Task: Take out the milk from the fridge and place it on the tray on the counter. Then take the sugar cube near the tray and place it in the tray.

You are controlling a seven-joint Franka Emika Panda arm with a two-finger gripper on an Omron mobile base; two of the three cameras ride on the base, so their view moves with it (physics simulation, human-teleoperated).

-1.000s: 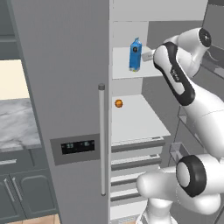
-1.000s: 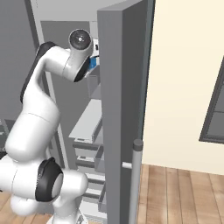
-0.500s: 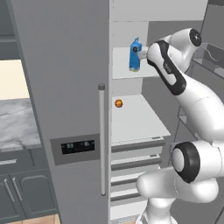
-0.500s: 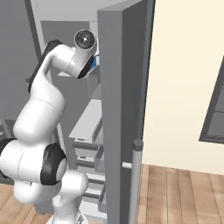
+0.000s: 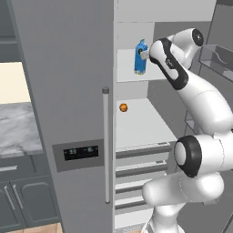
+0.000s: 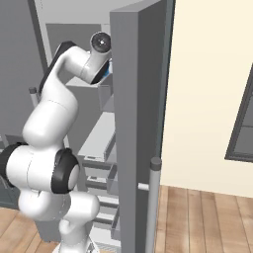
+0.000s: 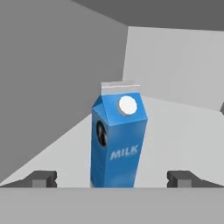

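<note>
Item: we are seeing the milk [image 5: 140,58] standing upright on an upper shelf in the fridge [image 5: 68,91]. A small ball [image 5: 123,107] is sitting on the shelf below, at 7 o'clock. The counter [image 5: 16,132] is lying at 9 o'clock of the fridge.

The blue milk [image 7: 116,140] carton stands upright on an upper white shelf inside the open fridge [image 5: 68,91].

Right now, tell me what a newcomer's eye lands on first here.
The small blue gabled milk carton stands upright on an upper white shelf of the open tall grey fridge. The white arm's open gripper faces it, a fingertip on either side. A small orange ball sits one shelf lower.
</note>
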